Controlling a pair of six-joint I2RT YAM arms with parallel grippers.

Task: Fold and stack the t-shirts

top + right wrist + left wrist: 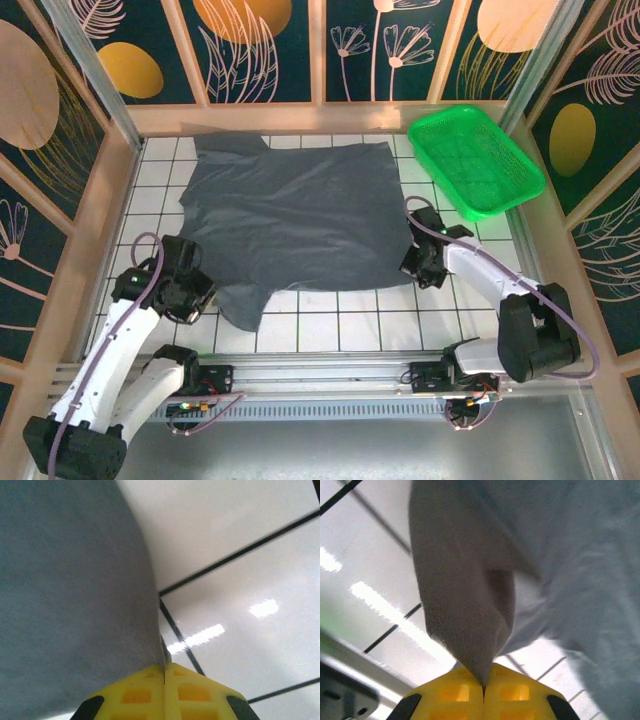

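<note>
A dark slate-grey t-shirt lies spread over the white tiled table, its near left sleeve hanging toward the front. My left gripper sits at the shirt's near left edge, and in the left wrist view its yellow jaws are shut on a pinched fold of the t-shirt. My right gripper is at the shirt's near right corner. The right wrist view shows its yellow jaws shut on the edge of the t-shirt, which is lifted off the tiles.
A bright green plastic basket stands at the back right corner. Wooden walls with patterned panels enclose the table on three sides. A metal rail carrying the arm bases runs along the near edge.
</note>
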